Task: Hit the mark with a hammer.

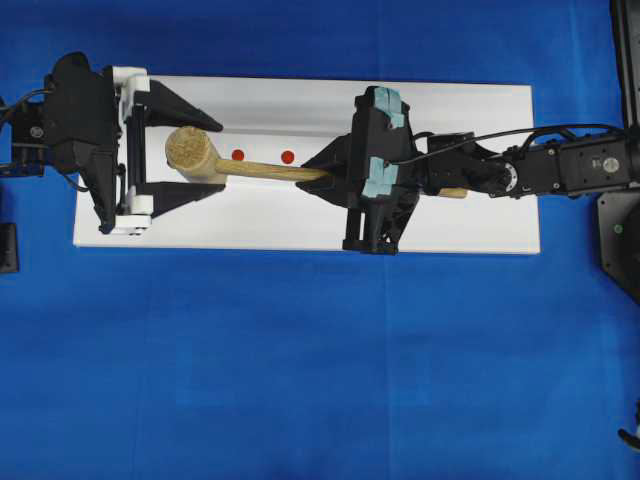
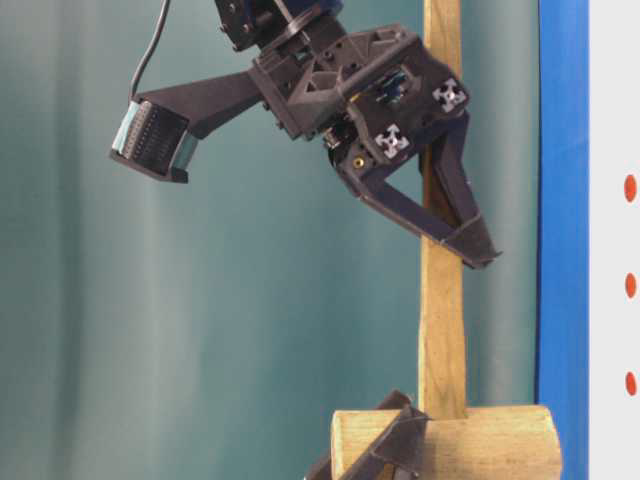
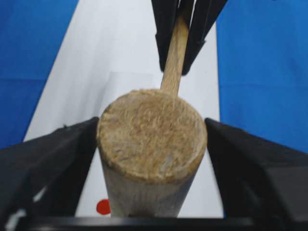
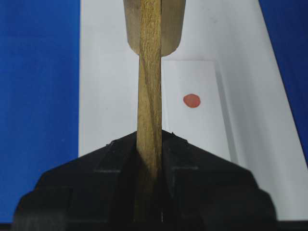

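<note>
Wooden hammer (image 1: 215,160) above white board, handle clamped, head leftward.

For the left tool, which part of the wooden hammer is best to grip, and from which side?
Probably the thick cylindrical head of the light-brown wooden hammer, approached from its curved side opposite the handle. The open left tool already straddles it, one finger on each curved side. The shut right tool occupies the slim handle, leaving the head and a long stretch of handle next to it free.

Blue tabletop (image 1: 300,380), teal backdrop (image 2: 250,300)
</note>
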`<state>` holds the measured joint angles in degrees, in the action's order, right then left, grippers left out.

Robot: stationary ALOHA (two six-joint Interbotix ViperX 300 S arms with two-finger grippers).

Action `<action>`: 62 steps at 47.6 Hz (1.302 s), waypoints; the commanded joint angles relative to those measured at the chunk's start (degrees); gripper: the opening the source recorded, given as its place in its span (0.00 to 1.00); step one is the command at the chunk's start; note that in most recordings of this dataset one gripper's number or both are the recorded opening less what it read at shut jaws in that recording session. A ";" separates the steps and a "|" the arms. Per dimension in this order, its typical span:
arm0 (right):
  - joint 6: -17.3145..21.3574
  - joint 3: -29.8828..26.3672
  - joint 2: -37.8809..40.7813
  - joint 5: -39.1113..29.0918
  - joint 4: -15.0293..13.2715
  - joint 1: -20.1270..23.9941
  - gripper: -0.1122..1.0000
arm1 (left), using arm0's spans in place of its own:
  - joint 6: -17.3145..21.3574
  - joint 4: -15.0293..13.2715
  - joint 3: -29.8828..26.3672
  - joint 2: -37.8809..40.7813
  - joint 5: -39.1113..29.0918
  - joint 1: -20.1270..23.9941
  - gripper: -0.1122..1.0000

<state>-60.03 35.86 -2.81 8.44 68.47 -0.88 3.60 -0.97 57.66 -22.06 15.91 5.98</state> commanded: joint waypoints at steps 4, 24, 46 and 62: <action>-0.09 -1.85 -1.14 0.18 -0.70 0.18 0.12 | 0.09 -0.09 -1.14 -0.70 -0.35 0.18 0.57; -0.09 -1.58 -1.67 -2.20 -1.76 0.18 0.12 | 0.53 -0.09 -1.14 -0.79 0.18 0.35 0.51; -0.09 -1.41 -1.76 -0.97 -1.85 0.26 0.55 | -3.60 -0.35 -1.23 -0.97 -0.97 0.35 0.51; -3.69 -1.14 -2.11 4.48 -5.45 2.46 0.91 | -29.53 -0.35 -1.32 -2.72 -4.04 0.35 0.51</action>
<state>-62.84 35.77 -3.25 11.78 63.54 1.49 -21.36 -1.23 57.66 -23.20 11.87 6.24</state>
